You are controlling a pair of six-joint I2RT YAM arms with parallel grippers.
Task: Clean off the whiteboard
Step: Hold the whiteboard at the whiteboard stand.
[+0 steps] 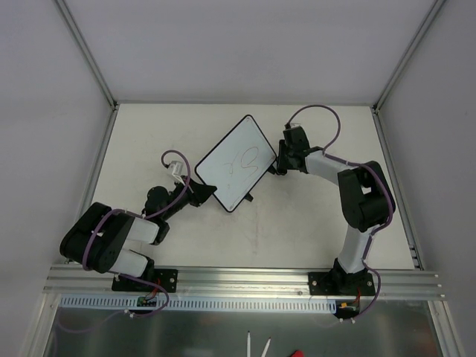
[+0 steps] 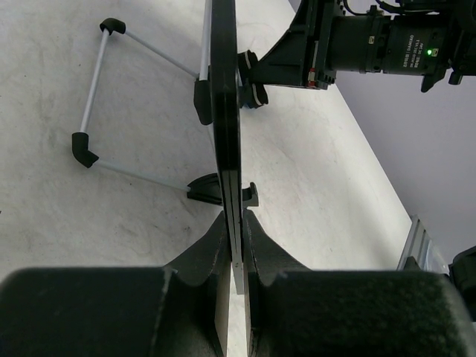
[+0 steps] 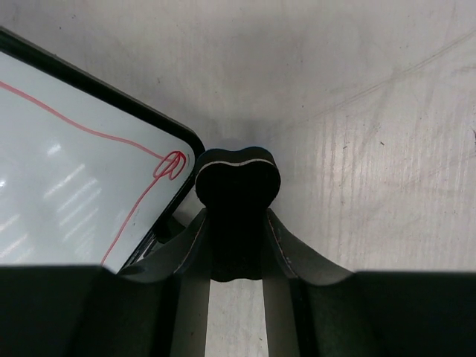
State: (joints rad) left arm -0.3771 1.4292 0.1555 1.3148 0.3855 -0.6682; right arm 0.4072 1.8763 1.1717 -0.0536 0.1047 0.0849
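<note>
Whiteboard point(image 1: 236, 163) at mid-bench point(image 1: 320, 223), turned cornerwise to the arms, red scribble point(image 1: 247, 159) across its face. L arm point(image 1: 119, 236) extends from the near left, L jaws pinching the middle of the board's short left edge at its black rim. From the L wrist the board point(image 2: 225, 111) shows edge-on, clamped between both fingers point(image 2: 204, 253), w/ a thin wire stand point(image 2: 93, 104) w/ black corner caps jutting from one face; can't tell whether the board rests on the bench or hangs clear.

R arm point(image 1: 361, 197) bends in from the near right, R jaws pressed onto a small black eraser point(image 3: 238, 182). The eraser is just beside the board's rounded far-right corner, close to a small red loop point(image 3: 171, 165) at the scribble's end; contact btwn eraser and rim not clear. Two black feet poke out below the board's near edge.
</note>
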